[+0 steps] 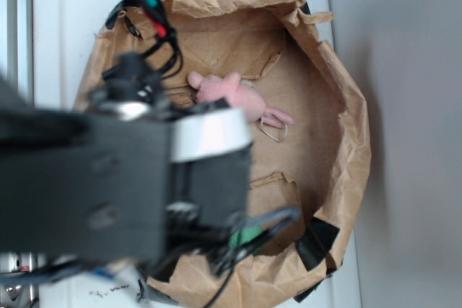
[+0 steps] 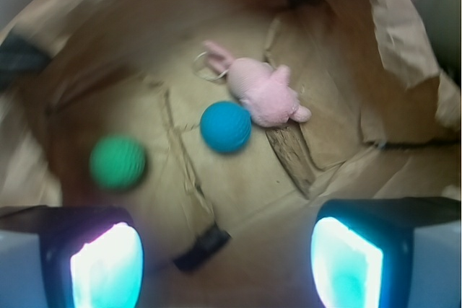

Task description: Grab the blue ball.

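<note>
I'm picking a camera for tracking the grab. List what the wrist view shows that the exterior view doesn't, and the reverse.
Only the wrist view shows the blue ball, lying free on the bag floor next to the pink plush toy, and the whole green ball off to the side. It also shows the claw open, holding nothing.

Only the exterior view shows the robot arm from above, covering much of the bag, and the white surface under it.

Both show the plush toy and the brown paper bag.
</note>
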`<state>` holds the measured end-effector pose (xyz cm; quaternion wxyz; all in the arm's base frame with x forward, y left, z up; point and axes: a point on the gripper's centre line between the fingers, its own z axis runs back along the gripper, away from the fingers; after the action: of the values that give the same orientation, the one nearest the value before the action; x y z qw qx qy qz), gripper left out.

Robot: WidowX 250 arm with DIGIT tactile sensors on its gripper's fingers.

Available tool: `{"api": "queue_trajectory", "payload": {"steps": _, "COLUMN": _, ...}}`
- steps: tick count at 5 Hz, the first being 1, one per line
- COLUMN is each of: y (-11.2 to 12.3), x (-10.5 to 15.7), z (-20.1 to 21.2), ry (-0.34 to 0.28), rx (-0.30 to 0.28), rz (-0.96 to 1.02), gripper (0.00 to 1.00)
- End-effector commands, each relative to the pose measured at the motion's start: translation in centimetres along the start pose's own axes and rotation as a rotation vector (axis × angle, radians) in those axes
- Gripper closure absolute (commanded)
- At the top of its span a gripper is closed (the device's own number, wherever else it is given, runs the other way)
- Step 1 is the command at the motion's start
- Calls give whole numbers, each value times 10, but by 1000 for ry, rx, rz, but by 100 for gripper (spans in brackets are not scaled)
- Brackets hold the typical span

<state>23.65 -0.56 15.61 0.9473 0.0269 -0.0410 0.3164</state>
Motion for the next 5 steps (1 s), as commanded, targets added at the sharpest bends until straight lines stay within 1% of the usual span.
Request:
{"api": "queue_trajectory", "payload": {"steps": 1, "y": 5, "x": 30, "z": -37, "ry": -26, "rx": -42, "rz": 298, "gripper": 0}}
{"api": "queue_trajectory", "payload": {"steps": 2, "y": 6, "x": 41, "z": -56, "ry": -65, "rx": -49, "rz": 321, "gripper": 0}}
{"api": "queue_trajectory", "payload": {"steps": 3, "y": 4, "x": 39, "z": -67, "ry": -67, "rx": -29, "rz": 313, "gripper": 0}}
{"api": "queue_trajectory", "payload": {"steps": 5, "y": 17, "x": 25, "z": -110, "ry": -169, "rx": 31, "rz": 259, "gripper": 0}}
